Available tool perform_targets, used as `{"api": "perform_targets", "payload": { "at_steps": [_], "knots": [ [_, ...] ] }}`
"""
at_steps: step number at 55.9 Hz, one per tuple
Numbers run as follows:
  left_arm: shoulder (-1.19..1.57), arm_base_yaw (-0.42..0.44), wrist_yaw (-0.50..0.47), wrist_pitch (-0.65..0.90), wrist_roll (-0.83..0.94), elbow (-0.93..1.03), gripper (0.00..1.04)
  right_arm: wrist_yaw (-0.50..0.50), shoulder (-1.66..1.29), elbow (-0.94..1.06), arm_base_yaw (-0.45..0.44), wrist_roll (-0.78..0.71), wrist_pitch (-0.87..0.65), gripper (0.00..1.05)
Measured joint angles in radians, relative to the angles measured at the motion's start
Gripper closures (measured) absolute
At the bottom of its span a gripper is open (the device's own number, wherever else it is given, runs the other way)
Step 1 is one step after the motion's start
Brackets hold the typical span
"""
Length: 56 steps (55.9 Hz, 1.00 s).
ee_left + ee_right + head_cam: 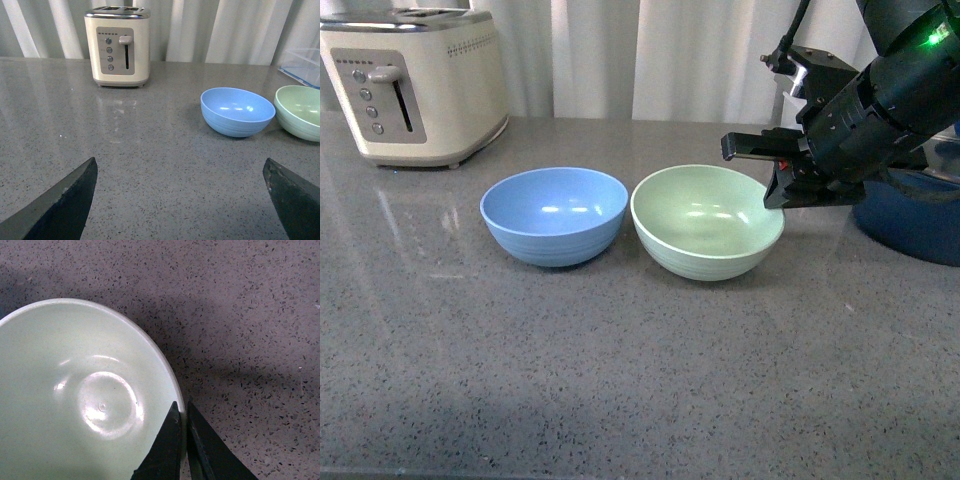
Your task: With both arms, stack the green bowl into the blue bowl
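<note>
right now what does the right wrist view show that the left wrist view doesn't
Only the right wrist view: the right claw pinching the rim of the green bowl, one finger inside and one outside, and the bowl's empty bottom. Only the left wrist view: the toaster, the blue bowl, and the left claw spread wide open, holding nothing. Both: the green bowl and the grey speckled counter.

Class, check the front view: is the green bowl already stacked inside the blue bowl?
No, the green bowl stands on the counter beside the blue bowl, not inside it.
</note>
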State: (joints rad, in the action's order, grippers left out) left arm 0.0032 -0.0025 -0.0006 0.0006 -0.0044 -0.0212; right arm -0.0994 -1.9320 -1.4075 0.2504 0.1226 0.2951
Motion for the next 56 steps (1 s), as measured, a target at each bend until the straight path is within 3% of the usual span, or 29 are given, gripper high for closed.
{"api": "perform_targets", "payload": {
  "at_steps": [19, 56],
  "knots": [
    [0.0, 0.0, 0.0, 0.0, 0.0, 0.0, 0.07, -0.013, 0.013, -0.143, 0.022, -0.038, 0.064, 1.04],
    [0.0, 0.0, 0.0, 0.0, 0.0, 0.0, 0.07, -0.057, -0.102, -0.311, 0.168, -0.044, 0.095, 1.04]
  ]
}}
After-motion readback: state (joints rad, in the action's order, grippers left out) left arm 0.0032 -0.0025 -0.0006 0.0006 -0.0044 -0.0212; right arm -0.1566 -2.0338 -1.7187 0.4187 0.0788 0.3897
